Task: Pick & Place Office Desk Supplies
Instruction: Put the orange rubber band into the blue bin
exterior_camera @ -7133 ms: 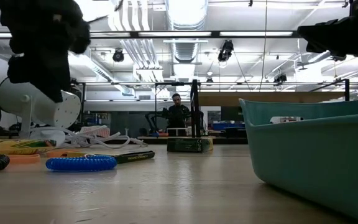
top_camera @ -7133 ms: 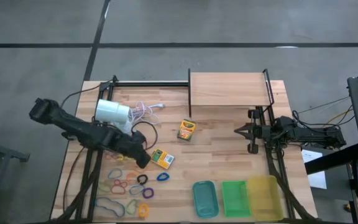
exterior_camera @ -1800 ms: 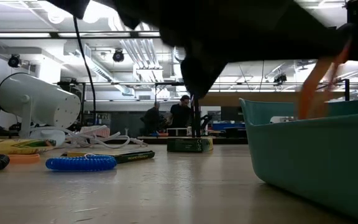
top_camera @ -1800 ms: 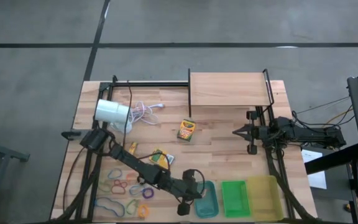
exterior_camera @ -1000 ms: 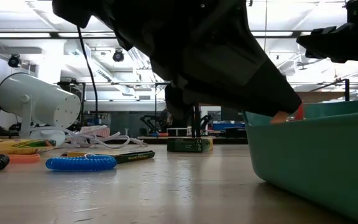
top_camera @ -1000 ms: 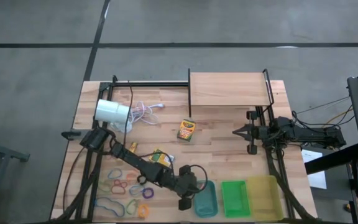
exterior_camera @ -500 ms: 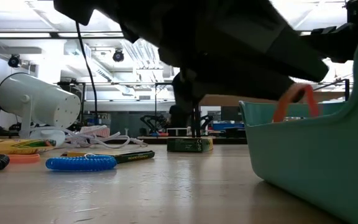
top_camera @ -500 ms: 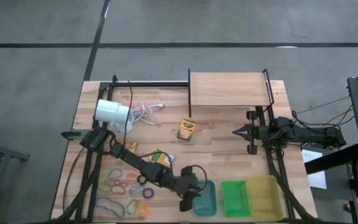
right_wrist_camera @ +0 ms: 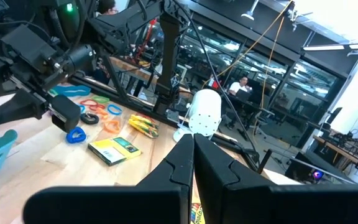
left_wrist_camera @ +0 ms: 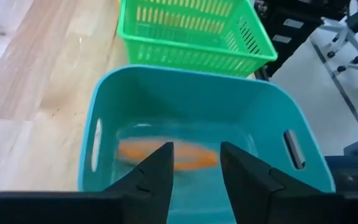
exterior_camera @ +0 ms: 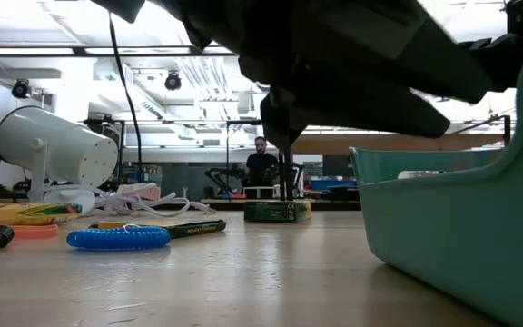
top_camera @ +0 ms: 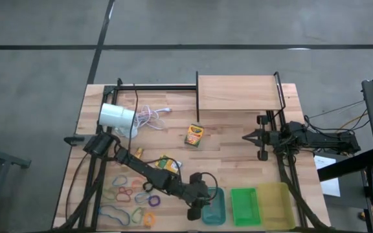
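High view: left gripper [top_camera: 203, 206] hangs over the near-left rim of the teal tray [top_camera: 216, 213], arm stretched across the table from the lamp side. A sec ago it sat at the same spot w/ an orange loop in its fingers; now the loop is gone from them. Right gripper [top_camera: 248, 136] waits well apart from the teal tray, by the wooden shelf [top_camera: 239, 92], unchanged. Two crayon boxes remain out: one [top_camera: 194, 134] well beyond the tray, one [top_camera: 167, 164] nearer, left of the tray. The pile of loops [top_camera: 129, 196] lies further left of the tray, not yet moved

Low view: left arm fills the upper part, dark, just above the teal tray [exterior_camera: 461, 222]. Half a sec back an orange loop stood up above the tray's rim; now nothing shows over the rim, so it has dropped inside. Blue loop [exterior_camera: 118, 238] lies on the table well left of the tray

Left wrist view: fingers [left_wrist_camera: 151, 174] stand apart, nothing between them. Orange loop [left_wrist_camera: 166, 155] lies flat on the floor of the teal tray [left_wrist_camera: 135, 84], seen partly past the fingers, apart from them. Green tray [left_wrist_camera: 191, 31] sits just beyond the teal one

Right wrist view: right gripper [right_wrist_camera: 193, 163] has fingers pressed together, empty

Judgement: release is done, one loop is placed; most supplies are still left of the tray, so task is early. Next prob calls for a lift clear of the rim, then back to the pile
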You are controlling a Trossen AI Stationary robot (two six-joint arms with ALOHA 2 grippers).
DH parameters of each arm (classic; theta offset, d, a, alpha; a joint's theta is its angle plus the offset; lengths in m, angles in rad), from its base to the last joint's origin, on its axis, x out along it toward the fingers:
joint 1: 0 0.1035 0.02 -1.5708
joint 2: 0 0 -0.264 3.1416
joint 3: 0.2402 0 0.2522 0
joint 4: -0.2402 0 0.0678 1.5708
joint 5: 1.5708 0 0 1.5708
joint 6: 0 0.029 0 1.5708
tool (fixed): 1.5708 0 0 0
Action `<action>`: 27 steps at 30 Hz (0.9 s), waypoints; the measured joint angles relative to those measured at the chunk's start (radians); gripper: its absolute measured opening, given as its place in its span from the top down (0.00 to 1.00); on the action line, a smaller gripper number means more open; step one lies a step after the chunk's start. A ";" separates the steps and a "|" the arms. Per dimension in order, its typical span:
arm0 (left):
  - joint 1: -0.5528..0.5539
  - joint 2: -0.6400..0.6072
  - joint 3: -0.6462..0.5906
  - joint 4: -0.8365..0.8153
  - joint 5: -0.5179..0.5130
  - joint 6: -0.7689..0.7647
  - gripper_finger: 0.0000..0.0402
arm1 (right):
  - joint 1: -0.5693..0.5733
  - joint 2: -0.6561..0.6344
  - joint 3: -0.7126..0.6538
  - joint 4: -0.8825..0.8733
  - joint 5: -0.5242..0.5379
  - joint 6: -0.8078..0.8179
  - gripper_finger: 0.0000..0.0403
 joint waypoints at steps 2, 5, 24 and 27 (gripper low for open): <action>0.000 0.000 0.000 -0.003 0.000 0.000 0.66 | 0.000 0.000 0.000 0.000 0.000 0.000 0.98; 0.001 0.000 0.000 -0.004 0.003 -0.002 0.66 | 0.000 0.000 0.000 0.000 0.000 0.000 0.98; -0.015 -0.121 0.000 -0.232 -0.008 -0.108 0.66 | 0.000 0.000 0.000 0.000 0.000 0.000 0.98; -0.027 -0.178 0.000 -0.338 -0.023 -0.175 0.67 | 0.000 0.000 0.000 0.000 0.000 0.000 0.98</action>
